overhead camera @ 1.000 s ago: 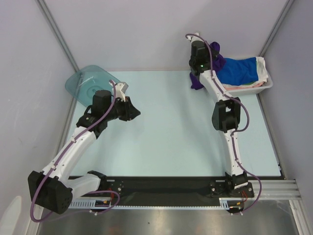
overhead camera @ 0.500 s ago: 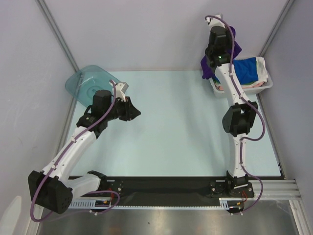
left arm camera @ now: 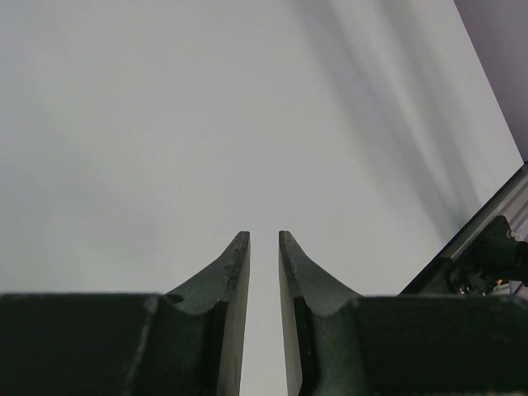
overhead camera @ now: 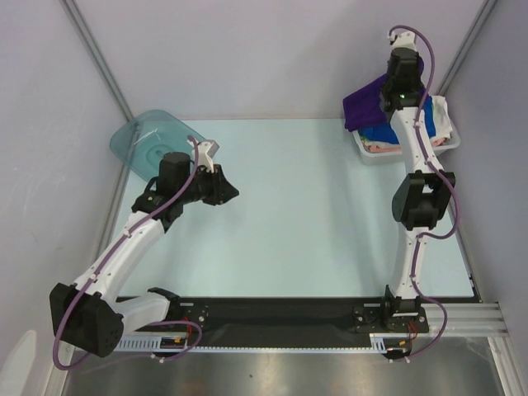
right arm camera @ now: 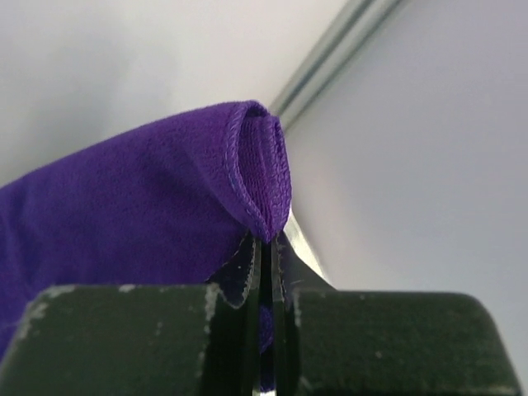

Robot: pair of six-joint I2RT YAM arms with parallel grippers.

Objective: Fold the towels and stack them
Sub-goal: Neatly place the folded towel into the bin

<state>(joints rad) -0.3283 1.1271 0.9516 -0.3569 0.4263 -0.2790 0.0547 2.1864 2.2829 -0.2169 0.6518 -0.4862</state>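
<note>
One towel up: purple towel [right arm camera: 140, 198] hangs by its hem from right gripper [right arm camera: 266, 247], jaws clamped on it, over the bench's far right corner. Cloth trails left of the jaws. Left gripper [left arm camera: 264, 247], narrowly parted and empty, sits well apart over the bench's left half.

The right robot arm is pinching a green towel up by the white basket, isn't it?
Almost. The towel pinched in the right gripper is purple, not green: the right wrist view shows the purple towel clamped at its folded hem. The rest holds, as it is held up by the white basket.
</note>
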